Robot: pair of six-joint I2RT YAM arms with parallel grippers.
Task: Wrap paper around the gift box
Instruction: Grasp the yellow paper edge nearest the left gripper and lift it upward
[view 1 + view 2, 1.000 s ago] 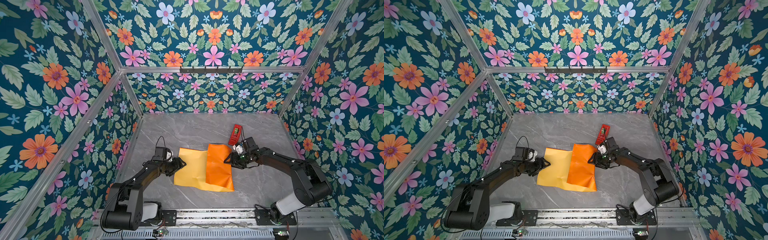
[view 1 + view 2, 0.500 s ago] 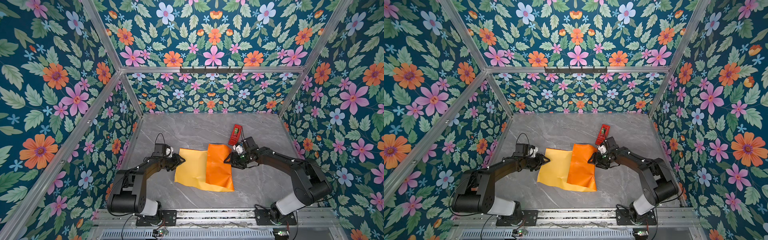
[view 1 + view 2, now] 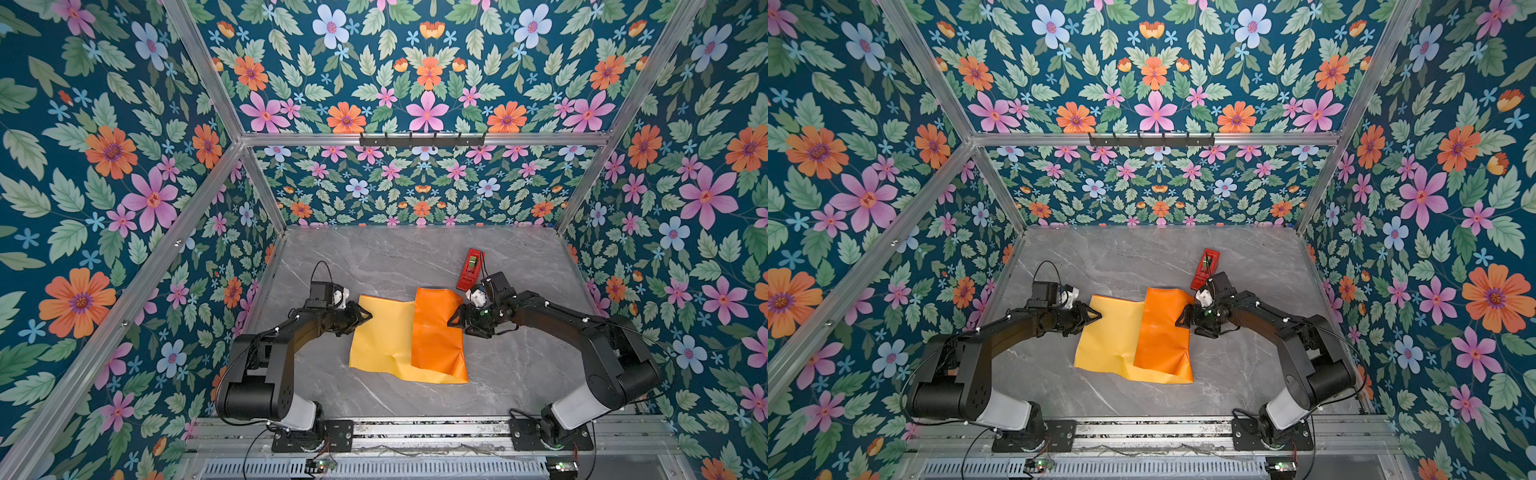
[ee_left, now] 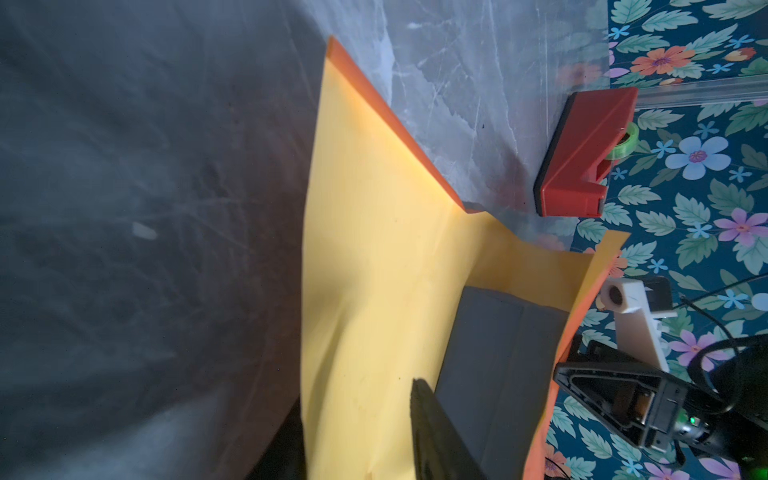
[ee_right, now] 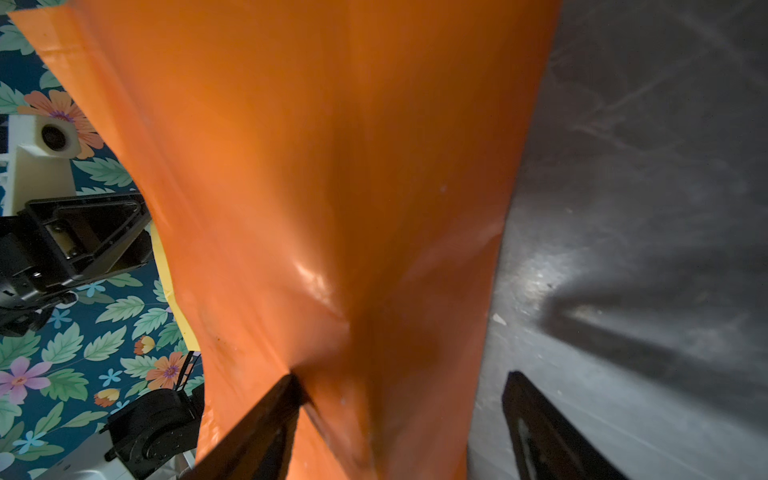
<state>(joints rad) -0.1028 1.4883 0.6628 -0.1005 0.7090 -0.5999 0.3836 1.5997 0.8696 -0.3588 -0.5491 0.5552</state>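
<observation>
The paper [image 3: 384, 336] lies on the table with its yellow-orange face up. Its right part is folded over as a glossy orange flap [image 3: 436, 332], seen in both top views [image 3: 1160, 332]. The flap hides the gift box in both top views. In the left wrist view the box's dark face [image 4: 498, 365] shows under the flap. My left gripper [image 3: 365, 316] straddles the paper's left edge [image 4: 357, 395], jaws still apart. My right gripper [image 3: 455, 322] stands open at the flap's right edge [image 5: 403, 399]. One of its fingers [image 5: 282, 399] touches the orange face.
A red tape dispenser [image 3: 470, 270] lies on the grey marbled table [image 3: 374, 257] just behind my right gripper, also in the left wrist view [image 4: 582, 153]. Flowered walls close in the table on three sides.
My left gripper has slid a little onto the paper's left edge and its jaws have narrowed. The right gripper's jaws have widened at the orange flap; that arm has hardly moved.
</observation>
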